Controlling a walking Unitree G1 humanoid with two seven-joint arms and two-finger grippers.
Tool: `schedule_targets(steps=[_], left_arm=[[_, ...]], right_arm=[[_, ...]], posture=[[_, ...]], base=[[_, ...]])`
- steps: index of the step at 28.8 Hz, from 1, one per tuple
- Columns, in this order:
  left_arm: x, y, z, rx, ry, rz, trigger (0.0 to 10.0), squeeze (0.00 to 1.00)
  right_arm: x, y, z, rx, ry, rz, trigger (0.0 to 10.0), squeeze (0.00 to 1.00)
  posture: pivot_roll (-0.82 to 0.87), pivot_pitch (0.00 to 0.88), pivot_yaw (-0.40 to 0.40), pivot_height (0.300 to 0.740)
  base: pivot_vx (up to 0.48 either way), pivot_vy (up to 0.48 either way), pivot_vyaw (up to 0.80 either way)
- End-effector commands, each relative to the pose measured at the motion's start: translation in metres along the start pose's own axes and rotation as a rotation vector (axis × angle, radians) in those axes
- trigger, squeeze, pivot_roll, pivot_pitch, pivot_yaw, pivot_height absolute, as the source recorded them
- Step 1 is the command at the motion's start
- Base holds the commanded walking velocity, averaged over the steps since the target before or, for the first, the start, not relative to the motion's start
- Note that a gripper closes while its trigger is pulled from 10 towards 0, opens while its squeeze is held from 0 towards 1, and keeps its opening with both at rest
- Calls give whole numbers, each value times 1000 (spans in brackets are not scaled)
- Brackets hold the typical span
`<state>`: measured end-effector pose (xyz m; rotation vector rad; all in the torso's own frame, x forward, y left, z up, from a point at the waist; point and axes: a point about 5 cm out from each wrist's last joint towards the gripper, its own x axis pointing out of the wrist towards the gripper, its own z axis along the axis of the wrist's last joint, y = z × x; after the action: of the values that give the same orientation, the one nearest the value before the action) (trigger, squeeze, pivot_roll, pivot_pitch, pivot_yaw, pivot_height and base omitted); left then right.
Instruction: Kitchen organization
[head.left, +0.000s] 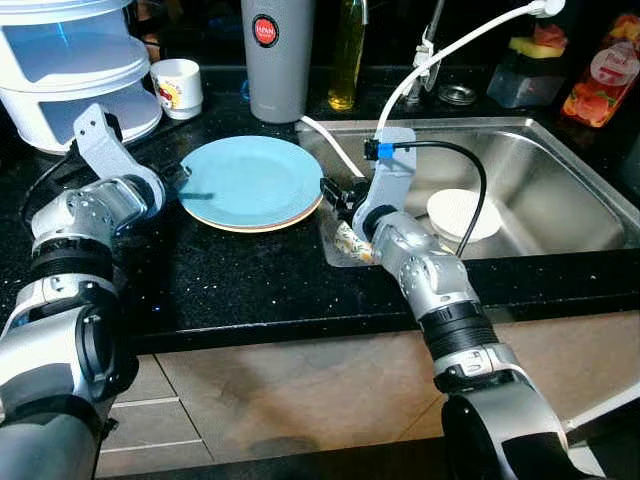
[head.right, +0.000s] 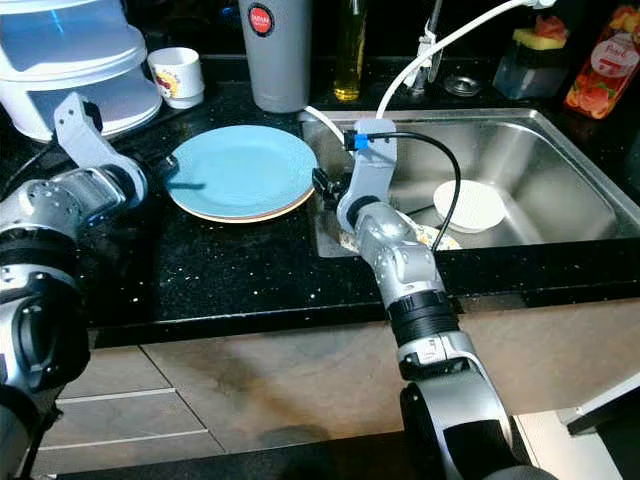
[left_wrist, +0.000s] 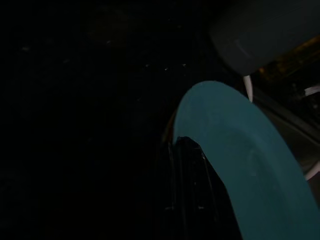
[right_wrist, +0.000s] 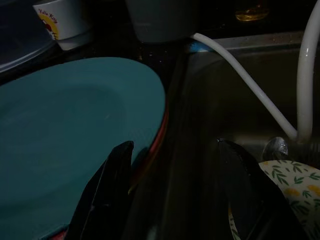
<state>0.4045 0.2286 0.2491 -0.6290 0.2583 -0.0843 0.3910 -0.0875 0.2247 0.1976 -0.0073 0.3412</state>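
Here, right tool (right_wrist: 175, 165) spread wide, gripping nothing, blue plate (head.left: 250, 180) just beside 1 finger, left tool's opening unclear.

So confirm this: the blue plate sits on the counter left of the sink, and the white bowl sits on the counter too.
Wrong on the bowl. The blue plate is on the counter, but the left eye view shows the white bowl inside the sink.
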Motion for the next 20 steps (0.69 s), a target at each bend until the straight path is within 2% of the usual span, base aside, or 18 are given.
schedule_targets(steps=[1, 5, 7, 10, 13, 16, 17, 18, 19, 20], left_arm=[[-1, 6, 0, 6, 12, 31, 0, 0], [-3, 2, 8, -3, -18, 5, 0, 0], [-7, -7, 24, -10, -75, -47, 0, 0], [-9, -9, 29, -11, -90, -56, 0, 0], [-16, -22, 48, 18, -169, -121, 0, 0], [-21, -31, 57, 22, -193, -156, 0, 0], [-21, -32, 57, 28, -190, -163, 6745, 0], [-21, -33, 56, 33, -186, -168, 9176, 0], [-21, -33, 56, 33, -186, -168, 9176, 0], [-21, -34, 55, 36, -183, -175, 9686, 0]], right_arm=[[1, -3, 0, 6, -3, -10, 10000, 0], [1, -4, 0, 6, -4, -14, 10000, 0], [1, -5, 1, 6, -7, -17, 10000, 0], [1, -6, 1, 6, -8, -18, 10000, 0], [1, -6, 1, 6, -8, -21, 10000, 0], [1, -7, 1, 6, -8, -20, 10000, 0], [1, -7, 1, 7, -8, -20, 10000, 0], [1, -6, 1, 7, -8, -20, 10000, 0], [1, -6, 1, 7, -8, -20, 10000, 0], [2, -6, 1, 7, -8, -20, 10000, 0]], posture=[[150, 67, -17, 740], [149, 67, -17, 740], [150, 66, -18, 740], [151, 66, -18, 740], [151, 67, -20, 740], [154, 66, -22, 740], [156, 66, -23, 740], [156, 66, -23, 740], [156, 66, -23, 740], [156, 65, -23, 740]], base=[[0, 0, 0], [0, 0, 0], [0, 0, 0], [0, 0, 0], [0, 0, 0], [0, 0, 0], [0, 0, 0], [0, 0, 0], [0, 0, 0], [0, 0, 0]])
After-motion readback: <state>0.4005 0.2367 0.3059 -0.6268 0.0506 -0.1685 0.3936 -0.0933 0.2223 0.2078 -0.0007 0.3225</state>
